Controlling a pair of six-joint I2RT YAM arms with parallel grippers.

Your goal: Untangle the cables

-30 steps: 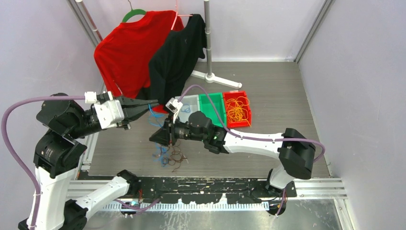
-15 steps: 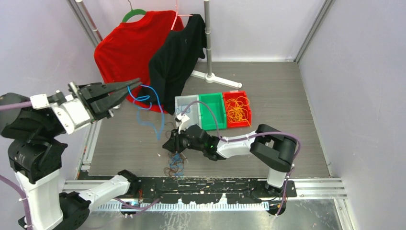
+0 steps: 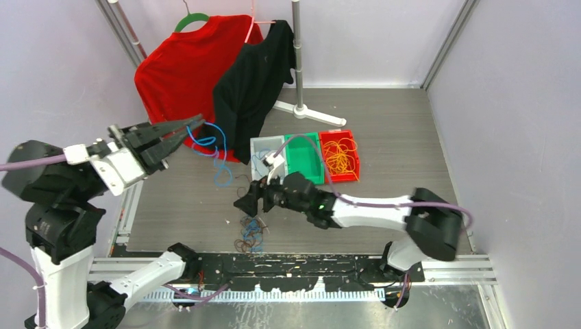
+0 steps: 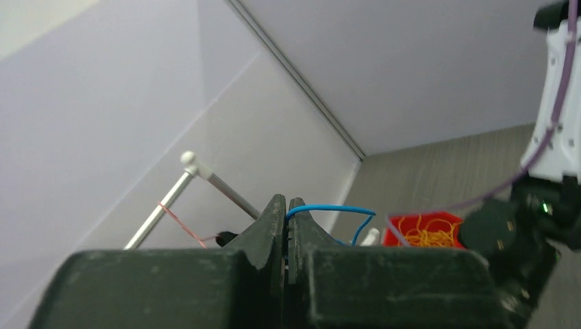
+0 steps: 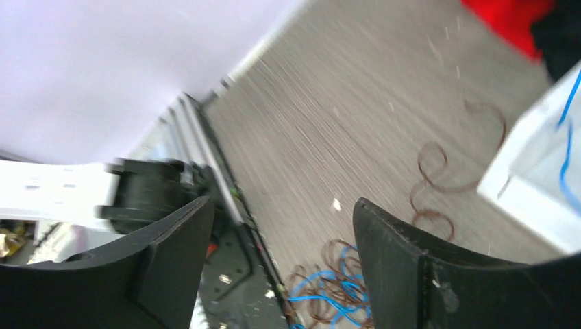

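My left pincer is clamped tight on a thin blue looped cable. I hold it high above the left side of the grey tabletop, I judge so that the strand hangs apart from the others. My right pincer stands wide with nothing between its fingers. It is low near the tabletop's front edge, close to a tangle of dark brown and blue wire loops that is not yet sorted. Farther right, yellow-orange wire loops lie in a red plastic bin, apparently grouped by colour. The blue cable's lower end is too thin to trace, so I cannot tell whether it touches the tabletop. My right wrist view is smeared, and my own fingers fill only the lower part of the left one
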